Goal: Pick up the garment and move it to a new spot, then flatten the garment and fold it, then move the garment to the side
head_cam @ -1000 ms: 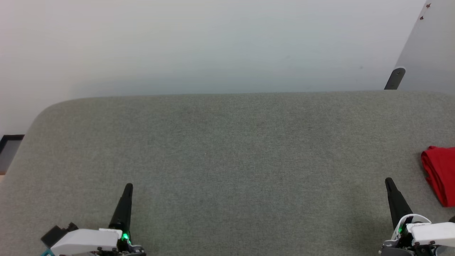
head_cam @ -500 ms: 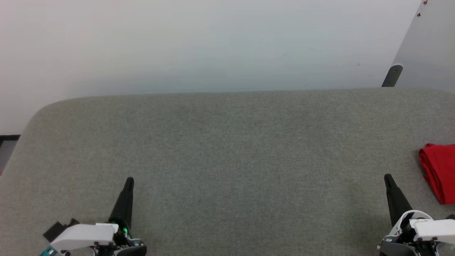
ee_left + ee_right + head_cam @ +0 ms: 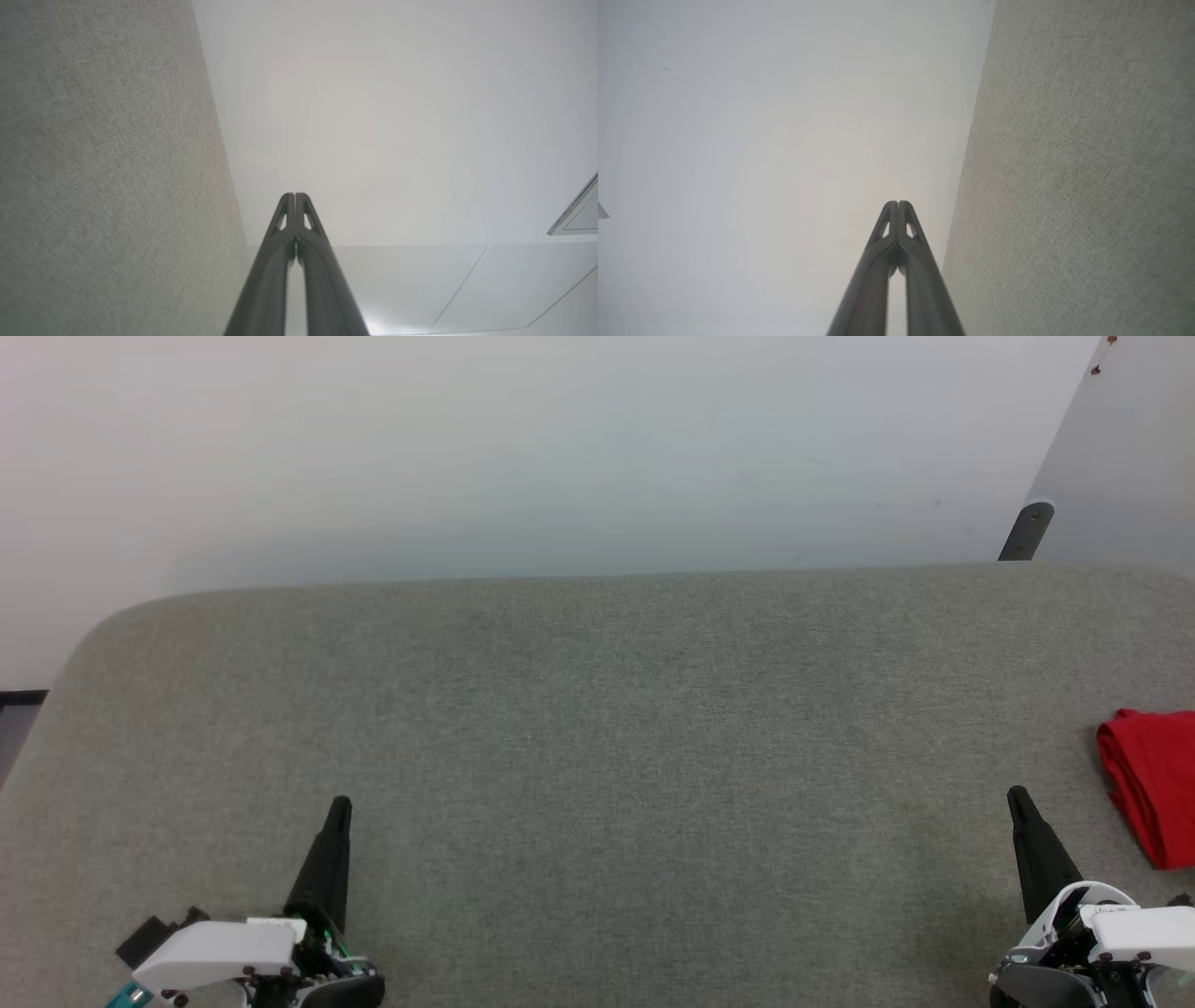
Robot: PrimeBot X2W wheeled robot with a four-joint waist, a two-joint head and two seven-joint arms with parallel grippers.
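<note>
The red garment point(image 3: 1153, 784) lies folded in a compact bundle at the right edge of the head view, cut off by the frame; its sleeves, trim and number are hidden. My right gripper point(image 3: 1017, 796) stands a short way left of it, apart from the cloth, shut and empty, and the right wrist view shows its tips point(image 3: 897, 204) pressed together. My left gripper point(image 3: 341, 805) rests at the lower left, far from the garment, also shut with nothing in it; in the left wrist view its tips point(image 3: 295, 196) touch.
A grey fabric-covered table point(image 3: 597, 728) spans the head view, with a rounded far-left corner. Behind it is a pale wall point(image 3: 560, 448), and a dark bracket point(image 3: 1025, 530) on a slanted panel at the far right.
The head camera has shifted slightly, so the whole scene has slid up and left. Both grippers stay shut and the garment lies where it was.
</note>
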